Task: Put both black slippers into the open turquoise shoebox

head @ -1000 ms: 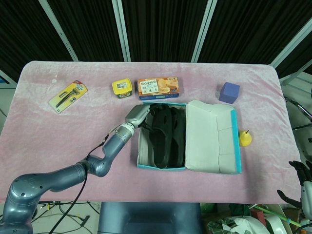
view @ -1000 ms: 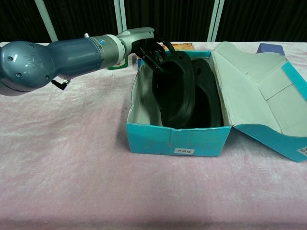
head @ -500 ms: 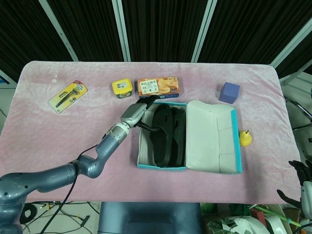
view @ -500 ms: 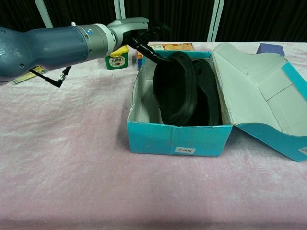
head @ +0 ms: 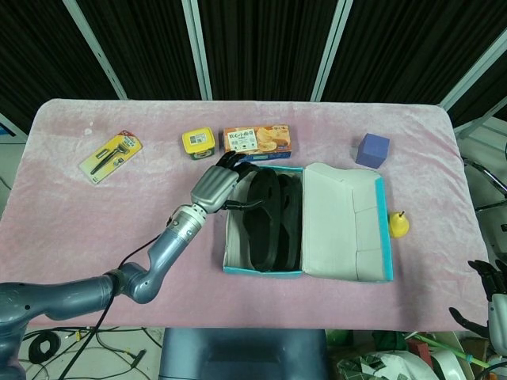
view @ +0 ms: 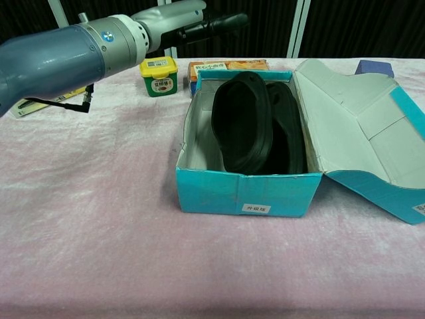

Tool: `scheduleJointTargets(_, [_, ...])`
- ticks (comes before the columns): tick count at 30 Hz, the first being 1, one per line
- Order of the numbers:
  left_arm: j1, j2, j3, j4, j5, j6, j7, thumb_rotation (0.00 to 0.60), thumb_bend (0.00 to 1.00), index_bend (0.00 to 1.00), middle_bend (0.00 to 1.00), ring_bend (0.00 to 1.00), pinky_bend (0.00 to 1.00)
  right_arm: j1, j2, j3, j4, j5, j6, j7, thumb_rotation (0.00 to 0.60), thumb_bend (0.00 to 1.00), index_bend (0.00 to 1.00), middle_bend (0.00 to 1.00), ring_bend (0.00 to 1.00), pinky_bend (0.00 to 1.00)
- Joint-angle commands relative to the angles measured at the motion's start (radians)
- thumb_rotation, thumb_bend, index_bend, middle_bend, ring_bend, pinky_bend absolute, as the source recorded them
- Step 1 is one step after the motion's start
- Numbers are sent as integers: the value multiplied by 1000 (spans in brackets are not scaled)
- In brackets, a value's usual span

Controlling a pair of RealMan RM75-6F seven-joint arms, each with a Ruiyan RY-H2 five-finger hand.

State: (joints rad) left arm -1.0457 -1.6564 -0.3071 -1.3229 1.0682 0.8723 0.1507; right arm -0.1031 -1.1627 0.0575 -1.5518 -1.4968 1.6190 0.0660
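Lifted clear, left hand [view: 199, 23] hovers above slippers [view: 255, 123] inside shoebox [view: 246, 193].

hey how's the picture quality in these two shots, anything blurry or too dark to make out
Head view: even lighting, sharp; the slippers merge into one dark mass inside the shoebox. Chest view: the left hand looks slightly soft and its dark fingers fade into the black curtain; the slippers' detail is lost in shadow.

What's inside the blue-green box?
Two black slippers lie side by side inside the turquoise shoebox; the left one leans on the other. They cover most of the box's floor, so anything beneath them cannot be seen.
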Motion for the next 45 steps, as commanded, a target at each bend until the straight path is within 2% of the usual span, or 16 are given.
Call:
scheduleJointTargets(1, [-17,3,10,-40,-39,-10,81,0,0,230,253,66,0,-1,-1,0,3,0,1,4,600,11,209,171,67,200])
scheduleJointTargets(4, [-37,-7,23,-46,-59,-5,170,0,0,233,268,73,0,-6,-3,-1,9,4,4,14,600,12,209,171,66,200])
scheduleJointTargets(8, [-48,-10,25,-63,-93,-20,203,0,0,231,267,72,0,-6,-5,-1,14,5,3,18,600,12,209,171,66,200])
scheduleJointTargets(13, [-67,-26,32,-69,-98,-34,230,0,0,274,273,106,33,-5,-6,0,16,3,4,19,600,12,209,171,66,200])
scheduleJointTargets(19, [-70,-50,41,-55,-61,0,245,0,0,334,275,120,49,-9,-8,-2,22,8,4,26,600,12,209,171,67,200])
scheduleJointTargets(32, [-58,-59,70,-49,-42,39,306,0,0,309,281,120,53,-9,-11,-1,25,10,3,28,600,11,208,171,67,200])
scheduleJointTargets(45, [-32,-59,122,-41,-25,55,359,0,0,363,327,140,53,-10,-12,-1,28,10,2,30,600,11,208,171,67,200])
